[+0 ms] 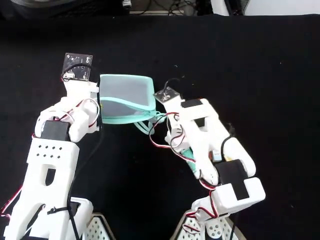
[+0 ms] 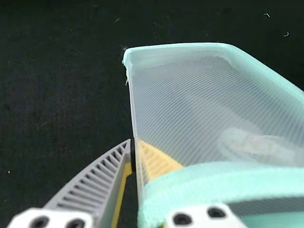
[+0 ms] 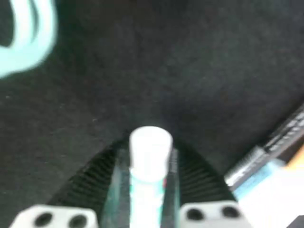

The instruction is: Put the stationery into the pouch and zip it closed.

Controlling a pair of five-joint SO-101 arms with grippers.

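Left arm reaches forward; left gripper [image 2: 134, 164] has its jaws nearly closed, pinching the left edge of the pouch [image 1: 125, 95], which is held up off the table [image 1: 250, 75] between the arms. Right arm is folded by the pouch's right corner; right gripper [image 3: 149, 161] is aimed at the table, jaws clamped on a white-tipped teal stick [image 3: 149, 145].

Table [image 1: 270, 75] under black cloth, flecked with pale lint (matte, evenly lit), runs out past the left gripper [image 1: 99, 103] to a far edge, cables [image 1: 167, 7] and a pale surface [image 1: 272, 6] behind it.
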